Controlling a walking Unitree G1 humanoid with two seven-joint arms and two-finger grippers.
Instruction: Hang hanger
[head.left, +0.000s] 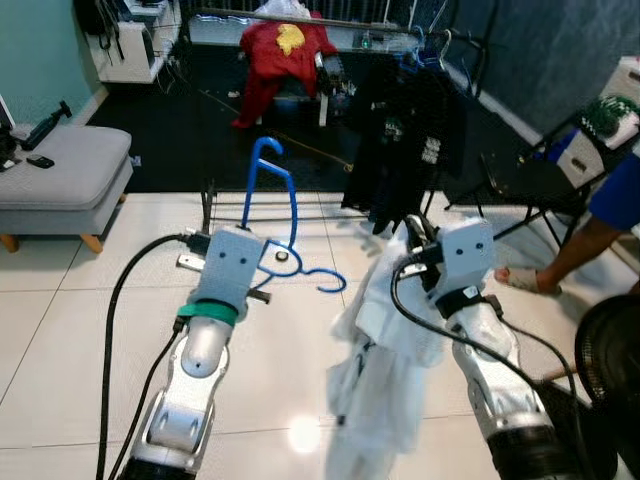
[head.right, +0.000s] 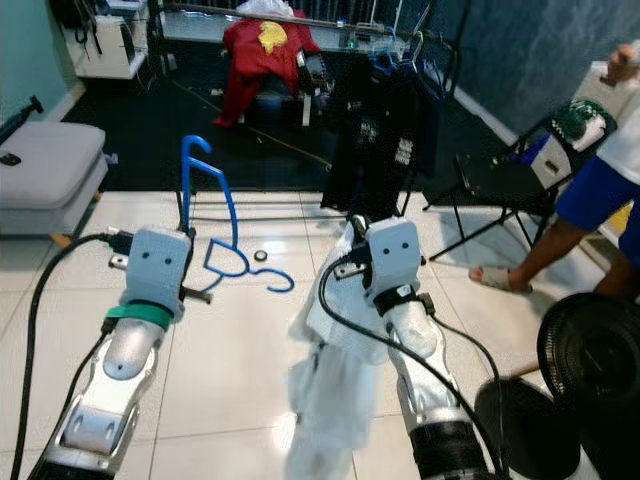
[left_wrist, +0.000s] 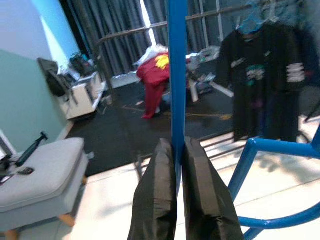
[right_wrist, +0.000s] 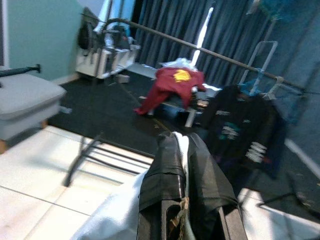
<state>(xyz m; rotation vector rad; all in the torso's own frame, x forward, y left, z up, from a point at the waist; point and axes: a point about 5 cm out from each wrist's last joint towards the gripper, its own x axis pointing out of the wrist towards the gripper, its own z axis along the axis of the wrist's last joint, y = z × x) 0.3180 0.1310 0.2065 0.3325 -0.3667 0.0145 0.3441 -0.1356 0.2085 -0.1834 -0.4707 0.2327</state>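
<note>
A blue plastic hanger (head.left: 284, 213) is held sideways in front of me, hook at the right. My left gripper (left_wrist: 177, 152) is shut on its blue bar. A white garment (head.left: 385, 350) hangs down from my right gripper (right_wrist: 180, 145), which is shut on a fold of the cloth. Ahead runs a metal clothes rail (head.left: 330, 22) with a black T-shirt (head.left: 405, 140) hanging from it on a hanger and a red garment (head.left: 283, 52) draped behind.
A grey ottoman (head.left: 60, 180) stands at the left on the white tile floor. A person's leg (head.left: 575, 250) and a folding chair (head.left: 545, 185) are at the right, with a black fan (head.left: 610, 370) near my right arm. Dark carpet lies under the rail.
</note>
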